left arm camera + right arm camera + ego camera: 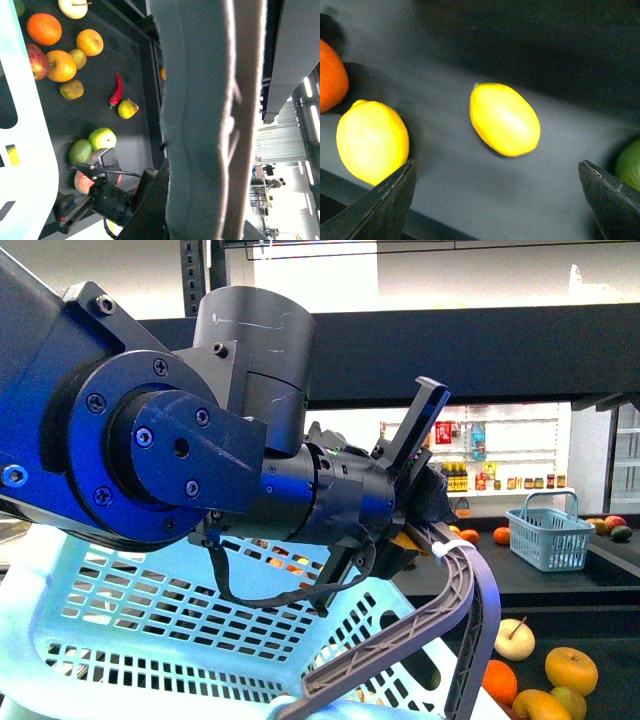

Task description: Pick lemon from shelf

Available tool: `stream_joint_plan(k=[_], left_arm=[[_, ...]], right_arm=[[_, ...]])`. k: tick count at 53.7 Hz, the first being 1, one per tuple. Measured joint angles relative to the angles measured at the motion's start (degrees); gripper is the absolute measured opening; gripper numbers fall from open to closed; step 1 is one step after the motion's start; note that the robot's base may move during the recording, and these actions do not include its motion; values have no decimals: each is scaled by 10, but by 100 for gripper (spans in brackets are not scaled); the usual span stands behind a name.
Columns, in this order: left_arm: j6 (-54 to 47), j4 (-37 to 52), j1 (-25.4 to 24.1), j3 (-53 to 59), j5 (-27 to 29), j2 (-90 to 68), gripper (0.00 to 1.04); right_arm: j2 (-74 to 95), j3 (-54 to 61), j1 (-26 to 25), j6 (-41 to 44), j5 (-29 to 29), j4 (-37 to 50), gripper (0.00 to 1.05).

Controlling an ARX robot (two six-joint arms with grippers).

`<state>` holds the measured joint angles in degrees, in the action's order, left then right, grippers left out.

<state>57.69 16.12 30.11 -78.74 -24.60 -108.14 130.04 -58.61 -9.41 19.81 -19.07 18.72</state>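
Note:
The lemon (pixel 504 119), a bright yellow oval with a small nub, lies on the dark tray of the shelf (pixel 470 195). My right gripper (pixel 496 163) is open just short of it, and its black fingertips (pixel 395 192) stand wide apart on either side with nothing between them. The lemon touches neither finger. In the front view my left gripper (pixel 428 525) is shut on the grey basket handle (pixel 470 585), which also fills the left wrist view (pixel 200 100). The pale blue basket (pixel 150 630) hangs below.
A second yellow fruit (pixel 372 141) lies beside one finger, with an orange fruit (pixel 330 75) further off and a green one (pixel 630 165) by the other finger. The left wrist view shows oranges, apples, a red chilli (pixel 116 90) and a pear (pixel 127 108) on the tray.

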Motion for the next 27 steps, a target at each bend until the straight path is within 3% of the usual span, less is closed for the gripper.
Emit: stream_joint_plan(k=[9,27], left_arm=[[0,0,0,0,-1,0,8],[0,0,0,0,0,0,8]], right_arm=[[71,-54,29,54,21,20,97],[166,-138,37,139,31,28,97]])
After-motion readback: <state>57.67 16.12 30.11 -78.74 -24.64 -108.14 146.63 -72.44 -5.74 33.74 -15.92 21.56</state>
